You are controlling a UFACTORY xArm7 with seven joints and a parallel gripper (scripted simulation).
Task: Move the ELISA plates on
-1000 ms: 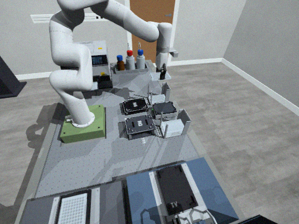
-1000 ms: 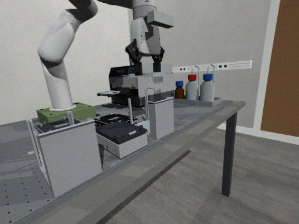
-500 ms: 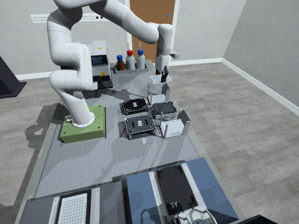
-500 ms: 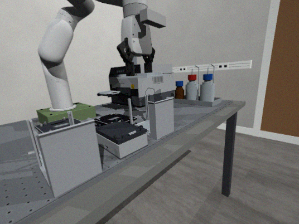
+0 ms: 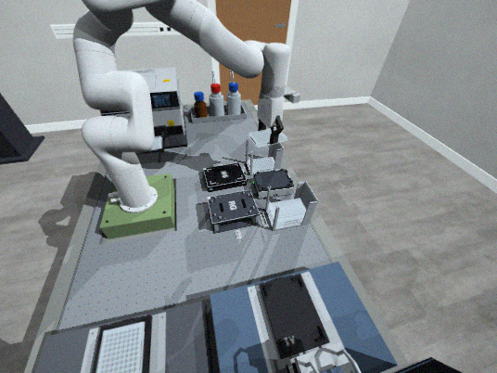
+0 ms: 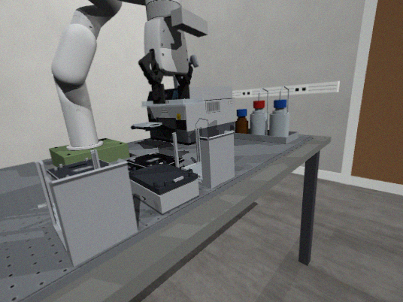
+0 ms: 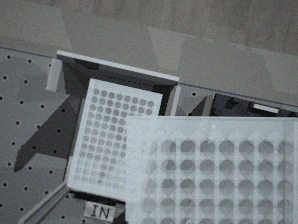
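My gripper is shut on a white well plate, plate C15, and holds it level above the IN rack. In the exterior view the gripper grips the plate well above the rack's walls. In the wrist view the held plate fills the lower right. One white plate lies deep inside the rack, above the IN label. I cannot read the held plate's label.
Nest N6 and nest RG lie left of a dark-topped station. The second rack holds white plates. An instrument and bottles stand behind. Near the front are a white plate and a dark nest.
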